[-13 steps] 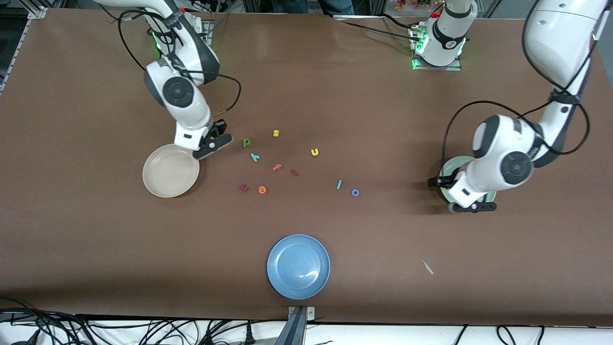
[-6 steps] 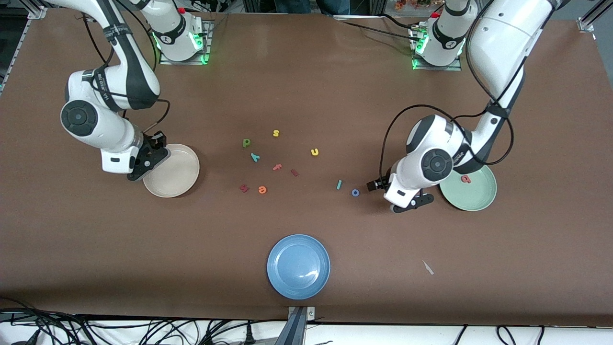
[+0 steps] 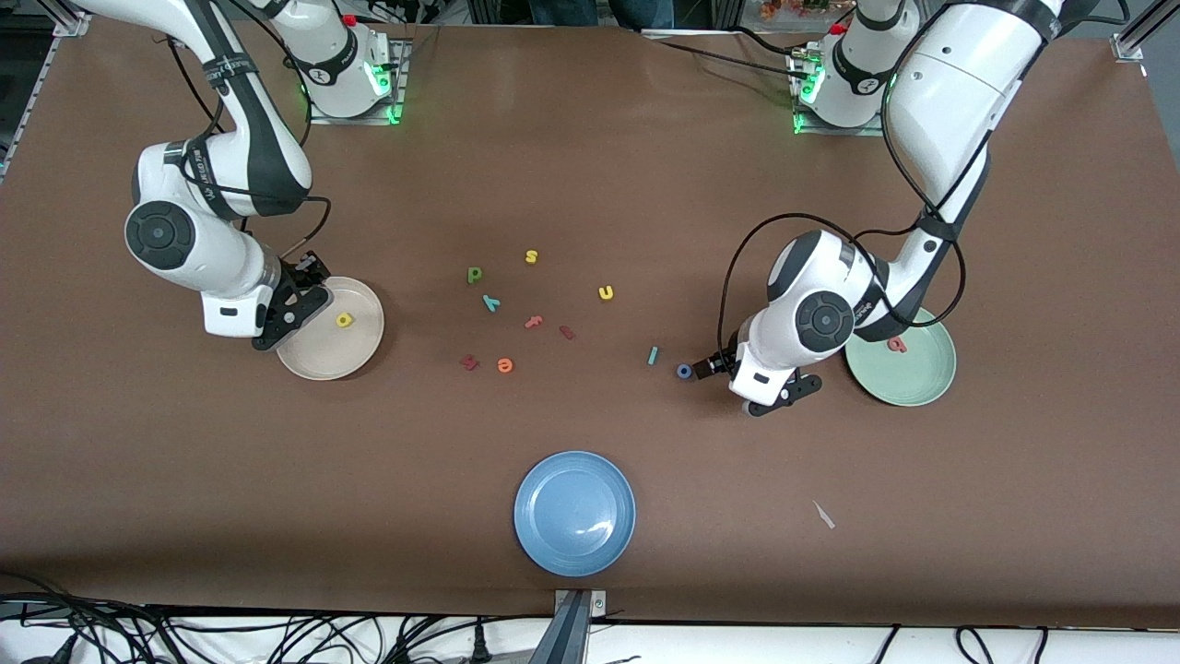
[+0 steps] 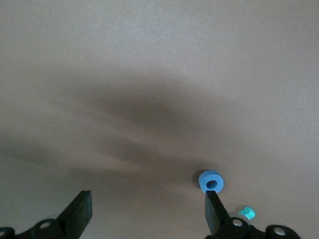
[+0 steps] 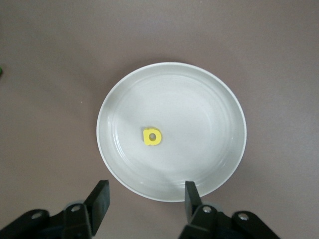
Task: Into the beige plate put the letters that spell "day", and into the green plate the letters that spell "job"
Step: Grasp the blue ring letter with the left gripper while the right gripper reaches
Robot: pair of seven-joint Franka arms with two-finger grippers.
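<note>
1. Right gripper (image 5: 144,199) open over the beige plate (image 3: 361,339) rim; yellow "a" (image 3: 344,320) is in it.
2. Left gripper (image 4: 147,214) open, low beside the blue "o" (image 3: 684,371); I'd say that's the next pick.
3. Pink "b" (image 3: 896,345) in the green plate (image 3: 913,387).
4. Left on the table: "d" (image 3: 474,274), "y" (image 3: 491,302), "j" (image 3: 653,355), "o". I reckon two of six done.

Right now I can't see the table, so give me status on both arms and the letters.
Right gripper open over beige plate rim, yellow "a" in it. Left gripper open at blue "o". Pink "b" in green plate. Nothing blocking.
</note>
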